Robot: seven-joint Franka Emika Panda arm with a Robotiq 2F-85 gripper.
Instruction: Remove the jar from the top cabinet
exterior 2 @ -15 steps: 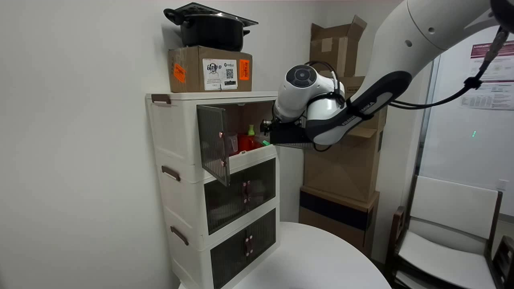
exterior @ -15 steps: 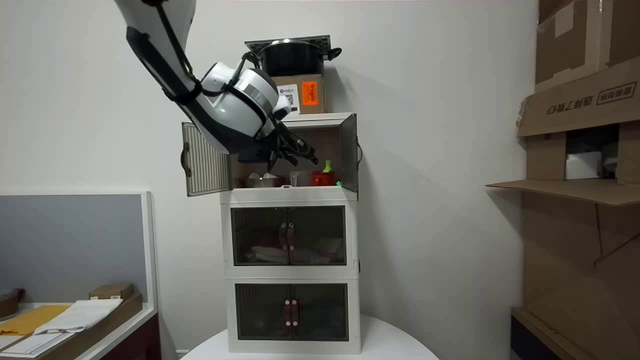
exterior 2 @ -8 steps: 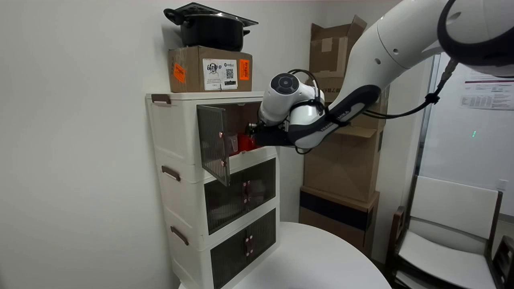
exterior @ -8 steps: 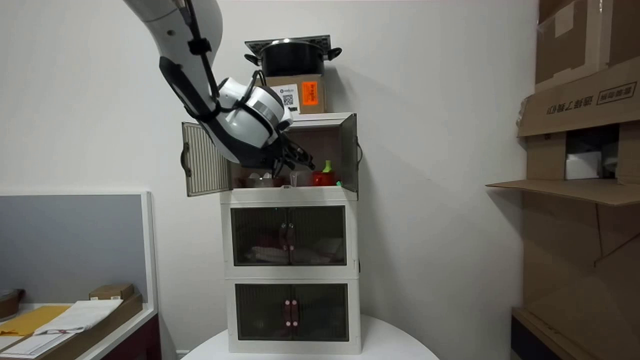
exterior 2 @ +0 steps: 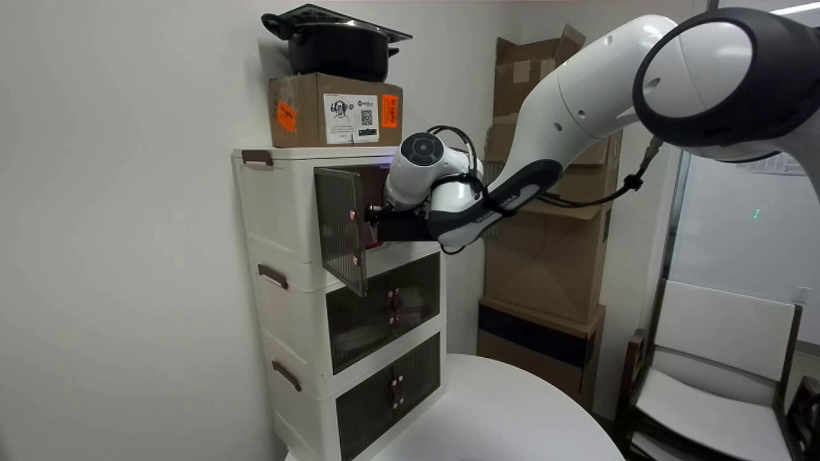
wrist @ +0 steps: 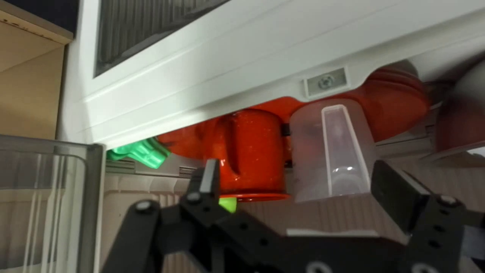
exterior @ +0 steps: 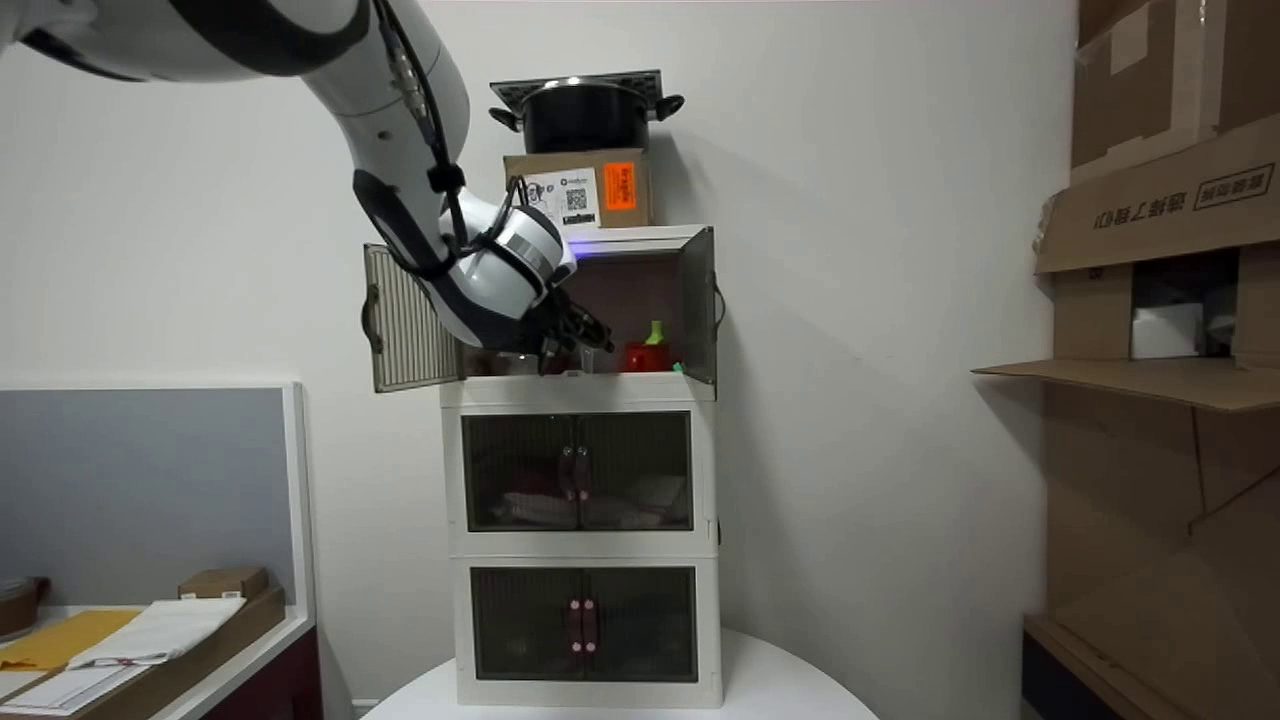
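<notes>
The clear jar [wrist: 333,151], which I take to be the one asked for, sits in the top cabinet [exterior: 520,390] just beside a red mug [wrist: 252,155], well above the worktop [exterior 2: 512,410] and toward its back edge. The main danger is a double grab: the pincer [wrist: 297,174] stands wide with nothing in it, and its span takes in jar and mug alike, so squeezing from here would likely jam them together. One finger [wrist: 396,195] lines up with the jar's side, and pushing in off-centre could knock it over; whether it touches I cannot tell. A low, straight pull might snag the jar on the front lip [wrist: 246,85] and tip it.

The jar seems upright, long axis roughly vertical, its handle-like strip facing out toward the pincer. Past the mug, a green piece [wrist: 144,152] lies at the cabinet's side. Below, the lower units [exterior: 580,545] stand near the worktop's back edge; what shows of that edge is curved, with no corner in view.
</notes>
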